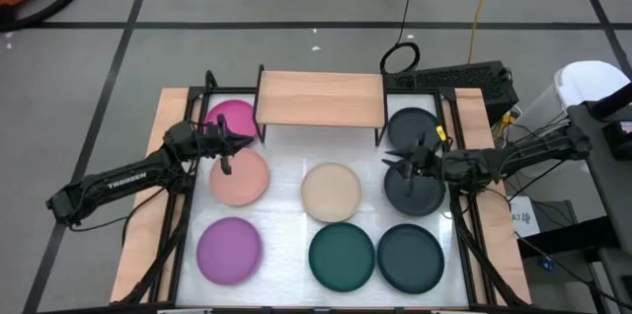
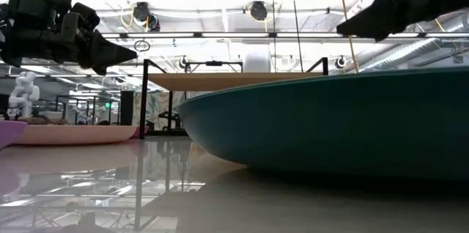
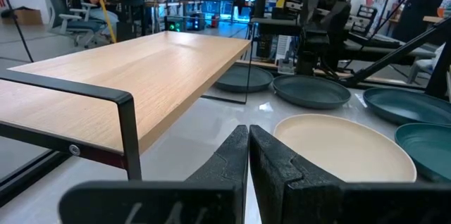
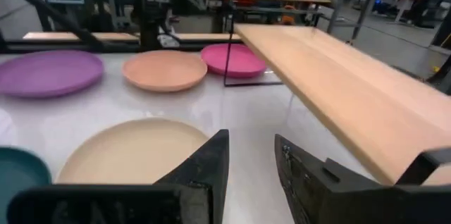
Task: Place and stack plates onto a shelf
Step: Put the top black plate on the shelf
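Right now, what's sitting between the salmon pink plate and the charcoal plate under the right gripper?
The beige plate lies between the salmon pink plate and the charcoal plate beneath the right gripper, as the high view shows.

Light wooden shelf (image 1: 320,98), glossy white table (image 1: 286,205)

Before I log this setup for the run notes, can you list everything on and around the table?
magenta plate: 1, magenta, back left beside shelf
salmon plate: 1, salmon pink, left middle
purple plate: 1, purple, front left
beige plate: 1, beige, centre
teal plate: 1, dark teal-green, front centre
charcoal plates: 3, charcoal, right column
shelf: 1, light wood, black legs, back centre, bare
left gripper: shut, over salmon plate's back edge
right gripper: open, over middle charcoal plate
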You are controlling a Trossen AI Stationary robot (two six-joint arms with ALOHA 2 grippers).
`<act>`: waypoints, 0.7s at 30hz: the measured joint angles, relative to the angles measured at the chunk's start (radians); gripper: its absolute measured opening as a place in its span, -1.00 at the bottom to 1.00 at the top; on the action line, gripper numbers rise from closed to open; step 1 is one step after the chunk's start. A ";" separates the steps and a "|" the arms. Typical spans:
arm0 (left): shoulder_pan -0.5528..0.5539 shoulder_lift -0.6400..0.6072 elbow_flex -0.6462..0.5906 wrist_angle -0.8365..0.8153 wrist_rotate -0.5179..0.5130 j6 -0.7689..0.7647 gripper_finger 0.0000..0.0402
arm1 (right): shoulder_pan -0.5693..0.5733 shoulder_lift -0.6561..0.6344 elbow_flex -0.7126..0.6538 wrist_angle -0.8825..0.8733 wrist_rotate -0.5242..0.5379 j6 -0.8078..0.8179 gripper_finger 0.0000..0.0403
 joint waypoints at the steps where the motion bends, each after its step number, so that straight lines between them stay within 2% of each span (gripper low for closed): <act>1: 0.000 0.000 0.000 0.000 0.000 0.000 -0.89 | 0.000 0.006 0.013 -0.017 0.000 0.001 -0.50; 8: 0.000 0.000 0.000 0.000 0.000 0.000 -0.89 | 0.000 0.036 0.157 -0.283 0.001 0.041 -0.50; 15: 0.000 0.000 0.000 0.000 0.000 0.000 -0.89 | -0.001 0.034 0.175 -0.475 0.006 0.150 -0.50; 21: 0.000 0.000 0.000 0.000 0.000 0.000 -0.89 | -0.002 0.036 0.175 -0.612 0.114 0.264 -0.50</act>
